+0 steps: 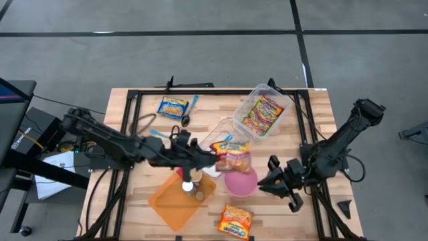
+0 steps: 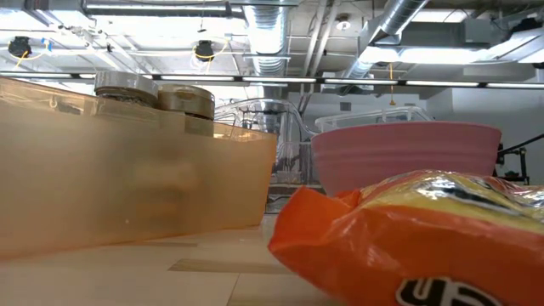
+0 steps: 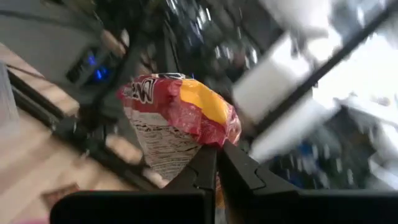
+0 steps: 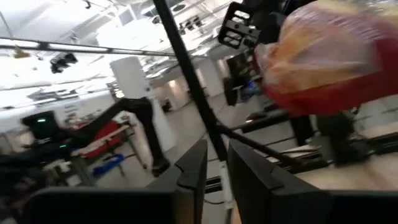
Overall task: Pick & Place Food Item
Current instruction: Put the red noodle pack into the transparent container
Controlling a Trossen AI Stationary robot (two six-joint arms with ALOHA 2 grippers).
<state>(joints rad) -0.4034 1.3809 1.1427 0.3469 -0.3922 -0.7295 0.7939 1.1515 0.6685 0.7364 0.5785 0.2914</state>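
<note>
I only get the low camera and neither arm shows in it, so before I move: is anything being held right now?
Observer: Yes. The left gripper is shut on a red and yellow snack bag.
Operator: Where is that over the table?
Observer: From above, the bag shows at the rim of the pink bowl, on the side towards the clear container.
Operator: And the right gripper?
Observer: The right gripper is beside the bowl on its own arm's side, holding nothing, with its fingers a little apart.
</note>
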